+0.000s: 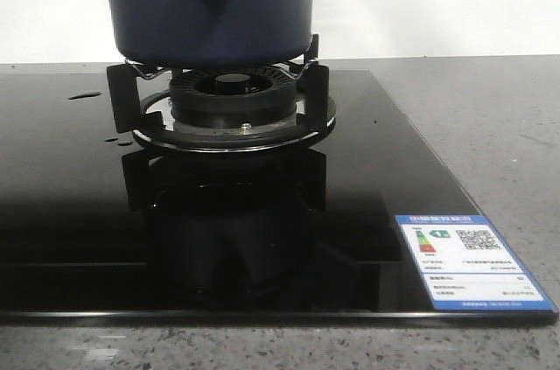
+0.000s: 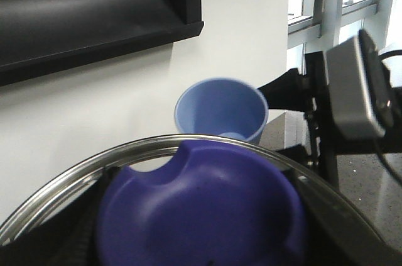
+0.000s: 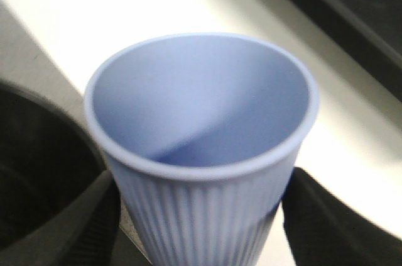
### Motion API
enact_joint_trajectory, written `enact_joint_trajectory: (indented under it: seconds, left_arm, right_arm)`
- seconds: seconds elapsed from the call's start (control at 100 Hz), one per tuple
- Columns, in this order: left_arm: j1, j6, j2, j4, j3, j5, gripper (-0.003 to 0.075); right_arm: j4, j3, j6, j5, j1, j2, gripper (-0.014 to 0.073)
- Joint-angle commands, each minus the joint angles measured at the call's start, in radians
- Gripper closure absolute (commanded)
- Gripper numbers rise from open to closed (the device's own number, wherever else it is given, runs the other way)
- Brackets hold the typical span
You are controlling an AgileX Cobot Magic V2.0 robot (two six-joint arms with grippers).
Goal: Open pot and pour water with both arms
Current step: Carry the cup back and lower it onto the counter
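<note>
Black fingers (image 3: 314, 216) of the right gripper (image 3: 207, 228) press against both sides of a pale-blue ribbed cup (image 3: 201, 153) at the bottom of the right wrist frame, grasping it tipped over toward the pot with its mouth open toward the camera. The cup's inside looks bare, though its base is in shadow. At the left edge of that frame curves a dark round rim, blurred and partly cut off.

In the left wrist frame the left gripper's own fingers are hidden: a shiny metal-rimmed lid (image 2: 56, 184) with a purple-blue centre fills the lower half of the frame, so close that it seems to be carried, but I cannot tell how the fingers stand. Behind the lid's upper edge, in the middle of the frame, is the same cup (image 2: 221, 110), and at the right of the frame is the right arm with its grey camera box (image 2: 355, 90) beside the cup.

In the front frame neither gripper shows. The pot (image 1: 208, 7), dark navy blue with a round rivet on its handle bracket, sits at the upper centre of the frame on the black pan support (image 1: 122, 90) over the burner (image 1: 234, 94). Its top is cut off by the frame. The glossy black glass hob (image 1: 70, 204) lies on a grey speckled bench (image 1: 490, 125), with a blue-edged label (image 1: 468, 261) at the lower right.
</note>
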Motion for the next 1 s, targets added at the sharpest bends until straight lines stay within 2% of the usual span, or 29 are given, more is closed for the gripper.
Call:
enact_joint_trajectory:
  seconds: [0.0, 0.16, 0.35, 0.45, 0.53, 0.62, 0.76, 0.99]
  left_arm:
    - [0.002, -0.011, -0.021, -0.083, -0.032, -0.038, 0.0404]
    - [-0.001, -0.011, -0.018, -0.092, -0.032, -0.038, 0.0404]
    - [-0.001, -0.011, 0.012, -0.112, -0.032, -0.01, 0.0404]
    - [-0.001, -0.011, 0.028, -0.142, -0.032, 0.004, 0.0404]
    - [-0.001, -0.009, 0.043, -0.158, -0.032, 0.011, 0.0404]
    - [-0.001, -0.005, 0.063, -0.161, -0.032, 0.018, 0.0404]
    - [-0.012, 0.029, 0.082, -0.162, -0.032, 0.025, 0.0404]
    - [-0.081, 0.046, 0.101, -0.16, -0.032, 0.025, 0.0404]
  right_arm:
    - [-0.008, -0.039, 0.109, 0.059, 0.0, -0.093, 0.0379]
    - [-0.008, 0.038, 0.22, 0.182, -0.004, -0.201, 0.0378]
    - [-0.035, 0.281, 0.339, 0.134, -0.066, -0.388, 0.0379]
    - [-0.127, 0.449, 0.492, 0.129, -0.12, -0.48, 0.0379]
    - [-0.249, 0.56, 0.641, 0.15, -0.175, -0.537, 0.0378]
    - [-0.394, 0.679, 0.906, 0.204, -0.244, -0.585, 0.0378]
    - [-0.62, 0.797, 1.211, 0.277, -0.297, -0.604, 0.0379]
    - [-0.635, 0.849, 1.304, 0.286, -0.297, -0.555, 0.0378]
